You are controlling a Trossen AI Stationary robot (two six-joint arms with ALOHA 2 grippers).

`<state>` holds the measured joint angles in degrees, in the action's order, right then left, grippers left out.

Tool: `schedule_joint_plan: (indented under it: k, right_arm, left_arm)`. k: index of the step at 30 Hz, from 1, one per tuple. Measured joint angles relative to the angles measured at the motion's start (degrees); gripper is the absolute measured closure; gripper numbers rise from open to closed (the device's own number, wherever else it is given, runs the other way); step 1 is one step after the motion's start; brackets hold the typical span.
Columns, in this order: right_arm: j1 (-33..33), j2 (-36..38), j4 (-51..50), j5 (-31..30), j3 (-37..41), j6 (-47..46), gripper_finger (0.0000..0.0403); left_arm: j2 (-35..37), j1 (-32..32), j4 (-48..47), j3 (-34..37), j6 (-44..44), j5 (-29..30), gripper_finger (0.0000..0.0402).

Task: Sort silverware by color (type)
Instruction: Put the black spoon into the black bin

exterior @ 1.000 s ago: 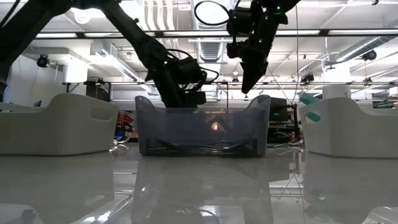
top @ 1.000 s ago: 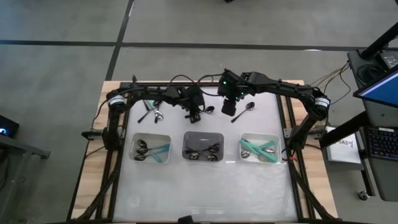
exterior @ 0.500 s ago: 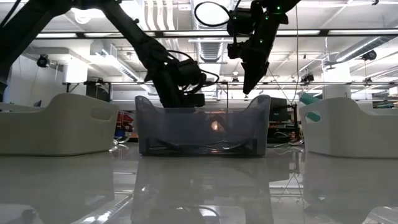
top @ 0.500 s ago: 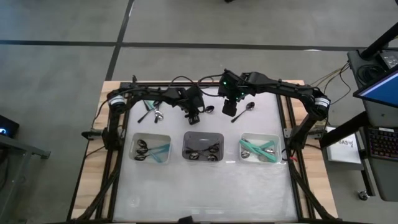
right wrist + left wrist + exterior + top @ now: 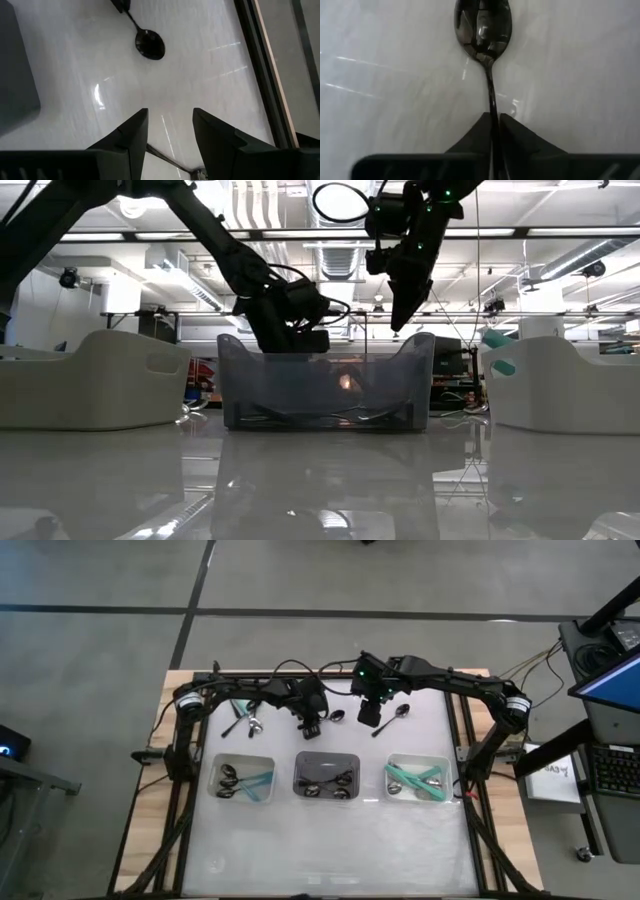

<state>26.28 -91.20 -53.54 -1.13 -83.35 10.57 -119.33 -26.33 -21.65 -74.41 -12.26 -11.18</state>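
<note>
Silverware sort: left gripper (image 5: 492,122) has its fingers pinched on the handle of a black spoon (image 5: 482,27), bowl pointing straight out ahead of the fingertips, on the table behind the grey middle tray (image 5: 327,775). Gripping the thin handle end looks meant to keep the bowl clear for a drop. Right gripper (image 5: 170,122) hovers close by, fingers partly open, empty; another spoon (image 5: 392,719) lies just beside it.

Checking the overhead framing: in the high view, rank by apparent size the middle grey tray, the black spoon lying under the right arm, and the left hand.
1. Middle grey tray, clearly the largest.
2. and 3. The black spoon and the left hand look much alike; the hand also sits above the table, nearer the camera, so I will not rank them.
</note>
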Motion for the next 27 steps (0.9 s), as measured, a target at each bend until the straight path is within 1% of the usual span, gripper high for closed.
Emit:
schedule_joint_plan:
  k: [2,6,9,13,18,20,23,25,27]
  right_arm:
    - [0.0,0.0,0.0,0.0,0.0,0.0,0.0255]
    - [0.0,0.0,0.0,0.0,0.0,0.0,0.0255]
    - [0.0,0.0,-0.1,0.0,0.0,0.0,0.0255]
    - [0.0,0.0,-0.1,0.0,0.0,-0.5,0.0255]
    - [0.0,0.0,-0.1,-0.2,0.0,-0.3,0.0255]
    - [0.0,0.0,-0.1,-0.4,0.0,-0.3,0.0255]
    - [0.0,0.0,-0.1,-0.4,0.0,-0.1,0.0255]
    - [0.0,0.1,-0.1,-0.4,0.0,0.1,0.0255]
    - [0.0,0.1,-0.2,-0.4,0.0,0.6,0.0255]
  left_arm:
    - [-0.3,0.0,-0.4,0.0,1.1,-0.5,0.0395]
    - [-0.3,0.0,-1.0,-0.4,2.2,-0.8,0.0397]
    - [0.5,-0.3,-3.0,-2.2,3.0,-1.3,0.0399]
    - [2.4,0.1,-10.4,-6.1,1.6,-2.5,0.0400]
    - [5.7,0.9,-15.6,-14.5,-0.6,-2.8,0.0401]
    - [5.9,1.8,-17.9,-16.9,-0.8,-2.3,0.0401]
    - [7.2,4.1,-20.6,-19.5,-0.7,-4.9,0.0401]
    - [8.2,6.0,-22.3,-19.9,-0.6,-6.9,0.0401]
    - [8.6,8.3,-24.1,-19.5,0.1,-7.4,0.0401]
